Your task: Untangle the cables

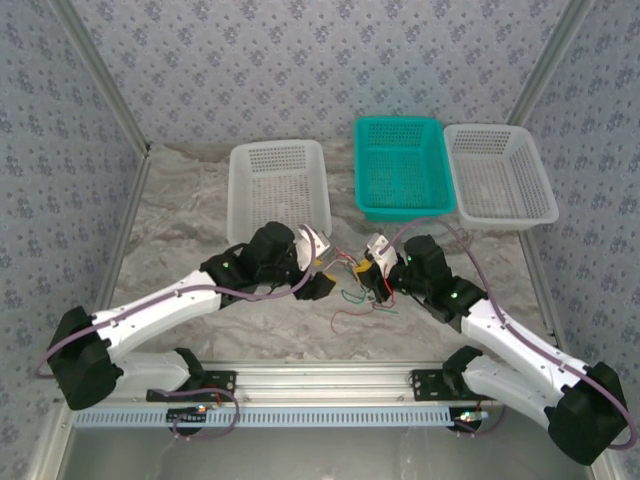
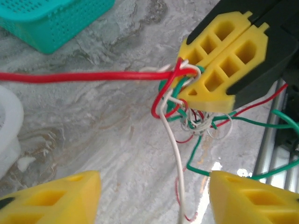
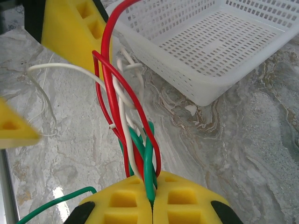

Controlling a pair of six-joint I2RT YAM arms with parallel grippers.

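The cables (image 1: 352,285) are thin red, green and white wires knotted together above the marble table between my two grippers. My right gripper (image 3: 152,200) is shut on a bundle of red, green and white cables (image 3: 140,140), which rise from its yellow fingers. In the left wrist view those shut yellow fingers (image 2: 224,65) hold the tangle (image 2: 182,93), and one red wire (image 2: 70,76) runs out taut to the left. My left gripper (image 2: 154,200) is open just short of the knot. A white wire (image 2: 175,154) passes loosely between its fingers, unpinched.
Three baskets stand at the back: a white one (image 1: 240,200) behind the left gripper, a teal one (image 1: 365,170) in the middle and another white one (image 1: 540,190) on the right. Loose wire ends trail toward the rail (image 1: 320,380) at the near edge.
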